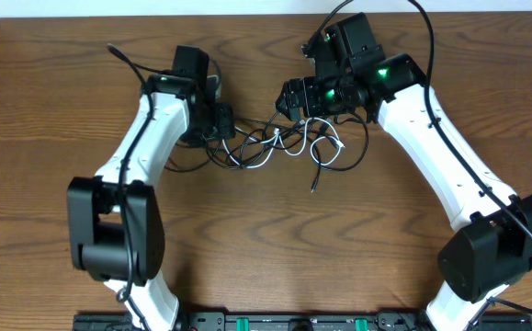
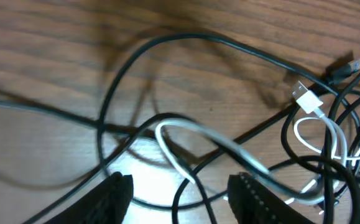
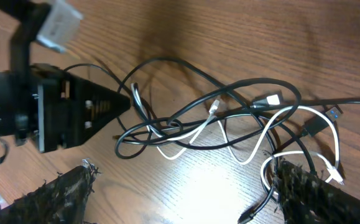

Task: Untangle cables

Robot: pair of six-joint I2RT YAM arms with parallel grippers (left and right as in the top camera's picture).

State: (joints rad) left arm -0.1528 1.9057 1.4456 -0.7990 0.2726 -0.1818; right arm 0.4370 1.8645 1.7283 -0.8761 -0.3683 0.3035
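The cables lie in one tangle [image 1: 284, 142] on the wooden table between my two grippers. Several thin black cords [image 3: 186, 68] loop through one white cord [image 3: 254, 146]. My left gripper [image 1: 218, 119] is at the tangle's left edge. In the left wrist view its jaws [image 2: 183, 196] are open, with a black cord [image 2: 167, 40] and the white cord [image 2: 180, 155] running between them. My right gripper [image 1: 293, 97] hovers over the tangle's upper right. Its jaws [image 3: 186, 193] are wide open and hold nothing.
A loose black plug end [image 1: 313, 187] points toward the front of the table. A white plug [image 2: 307, 99] and a dark plug [image 2: 344, 68] lie at the tangle's right. The left gripper [image 3: 74, 112] shows in the right wrist view. The table's back edge [image 1: 247, 14] is close behind both grippers.
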